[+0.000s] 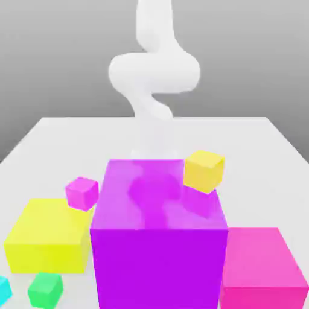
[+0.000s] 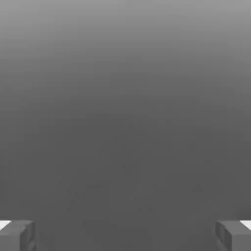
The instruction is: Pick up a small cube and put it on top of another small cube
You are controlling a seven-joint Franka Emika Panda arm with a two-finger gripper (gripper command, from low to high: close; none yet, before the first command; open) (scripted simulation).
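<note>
While the hand (image 2: pixel 125 236) is wide open and empty, the cyan cube (image 1: pixel 4 291) sits near eight o'clock, unstacked; grasping and placing remain.

I see a central block (image 1: pixel 158 265) on the tabletop (image 1: pixel 241 157), between a block (image 1: pixel 48 238) on the exterior view's left and another (image 1: pixel 262 259) on its right. Before the former lies a nearer cube (image 1: pixel 45 291). My arm (image 1: pixel 154 72) rises behind.
</note>
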